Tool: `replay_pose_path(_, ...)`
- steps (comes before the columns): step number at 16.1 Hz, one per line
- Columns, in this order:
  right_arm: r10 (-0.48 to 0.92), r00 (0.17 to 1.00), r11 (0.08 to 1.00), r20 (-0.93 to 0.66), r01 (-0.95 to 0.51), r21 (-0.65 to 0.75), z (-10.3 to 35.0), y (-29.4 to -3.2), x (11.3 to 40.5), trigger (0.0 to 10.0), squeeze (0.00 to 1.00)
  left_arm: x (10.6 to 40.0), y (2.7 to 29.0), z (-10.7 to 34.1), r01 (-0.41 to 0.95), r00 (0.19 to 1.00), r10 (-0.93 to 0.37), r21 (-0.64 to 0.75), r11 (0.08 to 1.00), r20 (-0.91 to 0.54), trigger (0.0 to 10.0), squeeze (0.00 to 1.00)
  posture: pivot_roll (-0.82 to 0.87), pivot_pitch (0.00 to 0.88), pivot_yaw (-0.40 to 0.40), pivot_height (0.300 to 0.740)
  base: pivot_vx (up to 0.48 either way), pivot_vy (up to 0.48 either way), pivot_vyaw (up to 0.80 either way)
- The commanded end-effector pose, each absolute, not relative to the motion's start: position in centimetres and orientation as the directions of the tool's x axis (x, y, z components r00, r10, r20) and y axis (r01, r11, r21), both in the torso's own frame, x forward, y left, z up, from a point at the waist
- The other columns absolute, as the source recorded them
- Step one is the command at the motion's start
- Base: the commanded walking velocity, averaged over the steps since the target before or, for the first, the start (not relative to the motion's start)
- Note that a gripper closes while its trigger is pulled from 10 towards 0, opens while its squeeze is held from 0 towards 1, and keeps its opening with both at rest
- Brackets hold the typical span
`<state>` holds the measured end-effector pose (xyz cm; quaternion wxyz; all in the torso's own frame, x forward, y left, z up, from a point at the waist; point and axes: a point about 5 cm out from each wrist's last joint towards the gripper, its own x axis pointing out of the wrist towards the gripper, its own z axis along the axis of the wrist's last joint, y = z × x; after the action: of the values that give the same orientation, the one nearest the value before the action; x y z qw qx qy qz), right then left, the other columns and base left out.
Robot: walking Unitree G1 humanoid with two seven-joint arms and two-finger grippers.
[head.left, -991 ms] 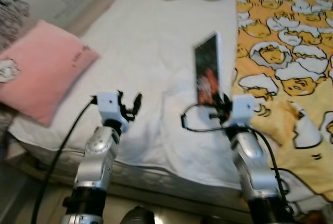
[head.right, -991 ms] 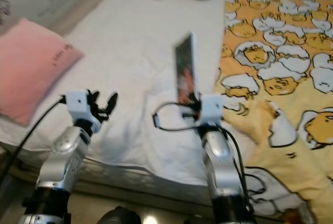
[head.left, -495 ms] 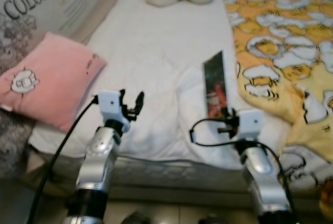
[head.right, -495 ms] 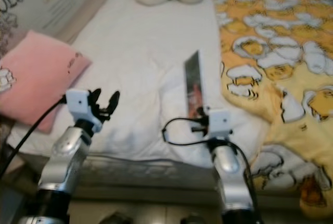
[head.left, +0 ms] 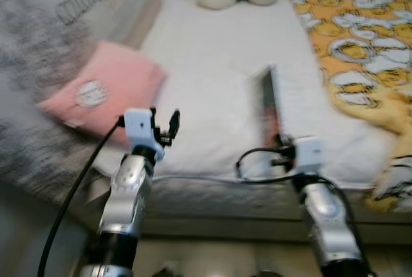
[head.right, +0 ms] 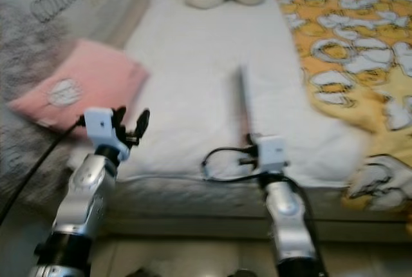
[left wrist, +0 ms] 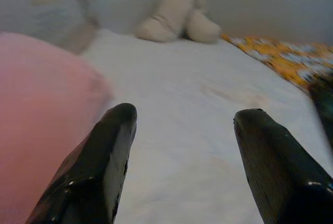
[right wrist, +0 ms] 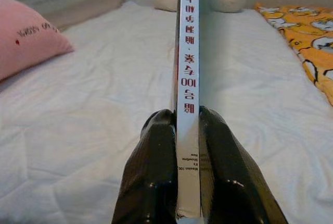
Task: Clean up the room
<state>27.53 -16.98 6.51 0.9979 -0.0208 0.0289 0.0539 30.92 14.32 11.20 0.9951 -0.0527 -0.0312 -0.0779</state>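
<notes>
Now the camera is swinging left, showing more pink pillow (head.left: 109, 90); the right gripper (right wrist: 188, 130) keeps pinching a thin white-spined book (right wrist: 188, 78) upright, while the left gripper (left wrist: 182, 125) is gaping wide above the bed (head.left: 212, 64).

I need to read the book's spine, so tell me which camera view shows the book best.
The right wrist view: the book stands edge-on and sharp between the right gripper fingers, shut on it, spine print legible. Both eye views show it blurred, a thin upright slab above the white bed. The left wrist view catches a dark edge.
</notes>
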Motion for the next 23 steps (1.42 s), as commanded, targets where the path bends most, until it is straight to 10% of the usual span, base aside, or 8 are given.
replay_pose_path(1, 0.156, 0.987, 0.987, 0.029, -0.155, -0.037, 8.2, -15.6, 28.4, 0.0, 0.00, 30.8, 15.4, 10.4, 0.074, 0.997, -0.071, -0.084, 0.994, 0.039, 10.0, 0.00, -0.13, 0.000, 0.043, 0.740, 0.000, 0.326, 0.00)
replay_pose_path(20, 0.189, 0.979, 0.982, 0.080, -0.189, -0.010, 9.3, -14.4, 30.0, 0.0, 0.00, 31.3, 15.3, 11.6, 0.038, 0.997, -0.030, -0.103, 0.994, 0.074, 10.0, 0.00, -0.11, 0.000, 0.041, 0.740, 0.404, 0.000, 0.00)
replay_pose_path(23, 0.209, 0.966, 0.959, 0.151, -0.232, 0.162, 12.8, -13.4, 32.5, 0.0, 0.00, 31.2, 14.4, 12.4, 0.076, 0.991, -0.068, -0.066, 0.995, 0.117, 10.0, 0.00, -0.11, 0.000, 0.049, 0.740, 0.320, 0.000, 0.00)
